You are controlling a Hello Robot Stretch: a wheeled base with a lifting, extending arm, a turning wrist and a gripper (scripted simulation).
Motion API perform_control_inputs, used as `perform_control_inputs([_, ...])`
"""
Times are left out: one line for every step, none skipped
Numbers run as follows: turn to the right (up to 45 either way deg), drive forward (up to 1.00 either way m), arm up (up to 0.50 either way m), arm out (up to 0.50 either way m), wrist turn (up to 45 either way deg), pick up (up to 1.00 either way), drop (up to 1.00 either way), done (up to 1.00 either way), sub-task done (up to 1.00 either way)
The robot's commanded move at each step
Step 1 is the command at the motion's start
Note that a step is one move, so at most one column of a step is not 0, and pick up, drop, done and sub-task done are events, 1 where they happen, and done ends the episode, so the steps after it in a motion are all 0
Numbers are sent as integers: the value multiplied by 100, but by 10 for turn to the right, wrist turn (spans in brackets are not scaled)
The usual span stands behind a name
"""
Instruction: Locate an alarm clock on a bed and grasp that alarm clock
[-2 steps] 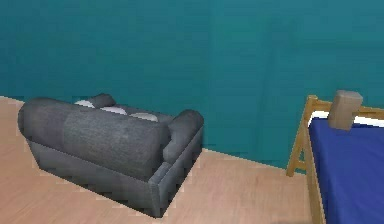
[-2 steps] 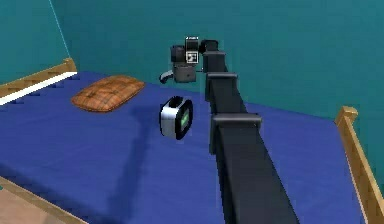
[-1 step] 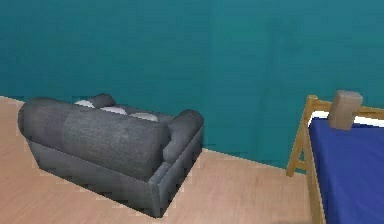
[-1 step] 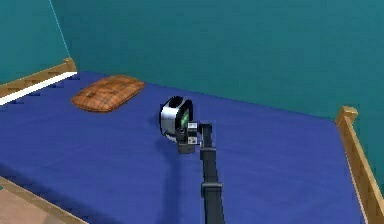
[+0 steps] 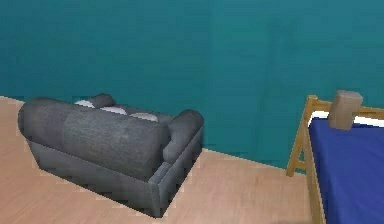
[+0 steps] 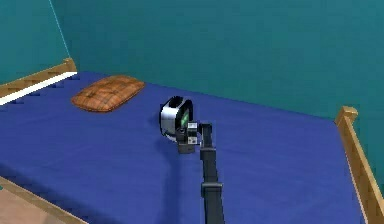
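You have soft, even light in both views and no glare. In the forward view the teal wall [image 5: 200,60] is flatly lit, and the grey sofa [image 5: 110,140] casts only a faint shadow on the wooden floor [image 5: 235,190] at lower centre. In the arm side view the strip beside the bed rail [image 6: 35,85] at the left edge is lit almost white. The alarm clock [image 6: 176,118] has a pale sheen on its rim, and the blue cover [image 6: 280,160] is mostly evenly lit, with a darker band below the clock. The wall corner [image 6: 62,35] at upper left leans only in the picture.
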Motion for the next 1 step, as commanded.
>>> perform_control_inputs([0, 0, 10, 0, 0, 0, 0, 0, 0])
